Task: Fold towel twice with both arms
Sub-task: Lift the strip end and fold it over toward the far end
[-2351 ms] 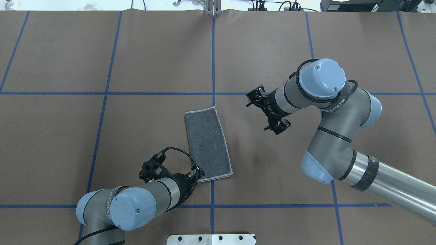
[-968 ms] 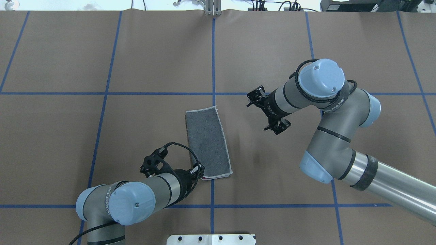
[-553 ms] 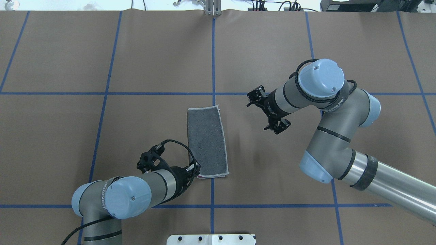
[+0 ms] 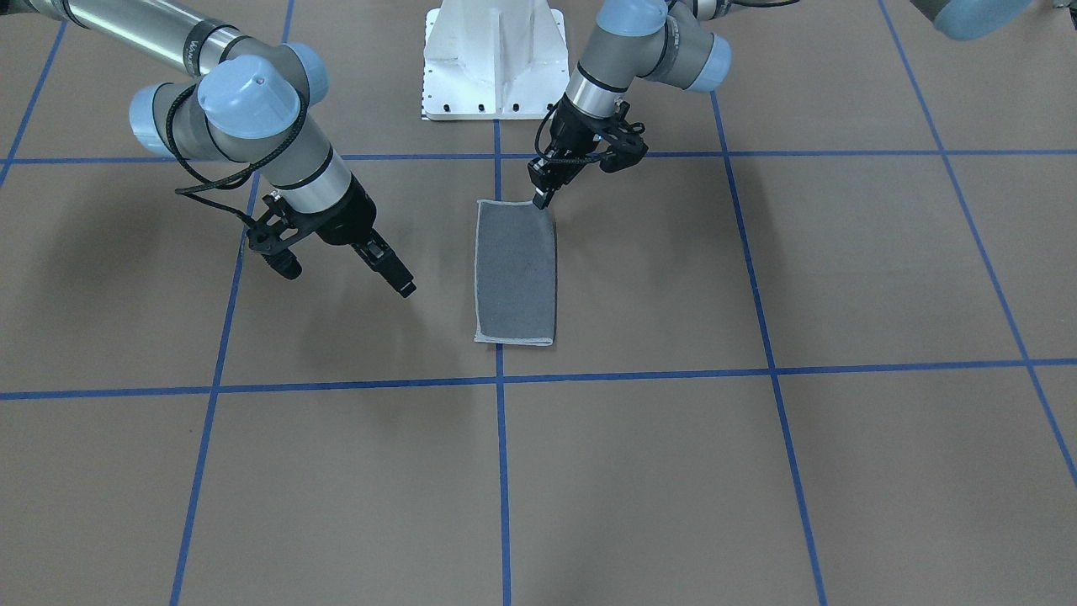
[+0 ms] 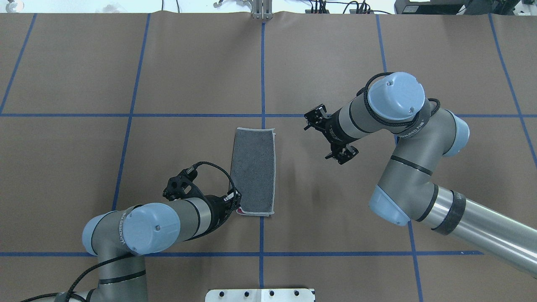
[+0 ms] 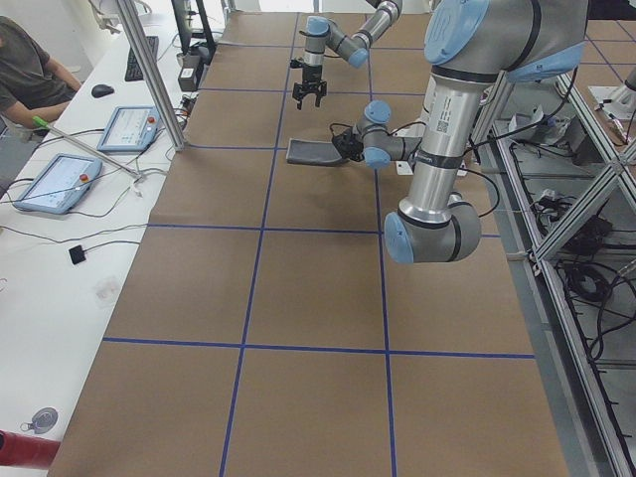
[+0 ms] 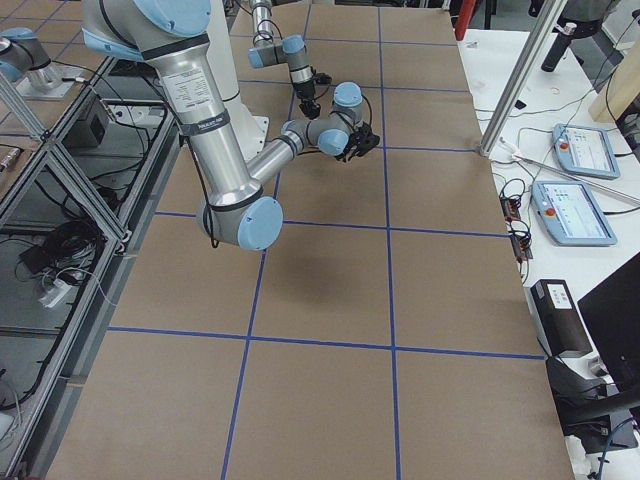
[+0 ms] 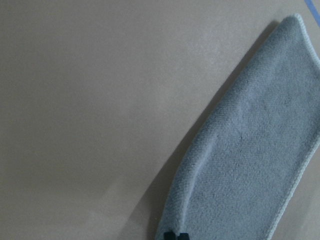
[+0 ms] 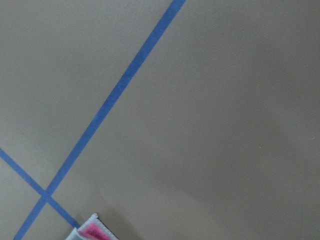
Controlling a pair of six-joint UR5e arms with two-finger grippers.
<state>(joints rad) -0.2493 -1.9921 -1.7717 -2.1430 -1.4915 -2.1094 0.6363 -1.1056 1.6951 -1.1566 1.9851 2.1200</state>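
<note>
towel (image 5: 254, 170) now straighter

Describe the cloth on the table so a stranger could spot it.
Start at the brown table gridded with blue tape and find its centre line. On that line lies the towel, a narrow grey folded strip with a pale stitched edge, the only soft thing there.

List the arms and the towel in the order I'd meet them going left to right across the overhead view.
From the left: left arm → towel → right arm.
</note>
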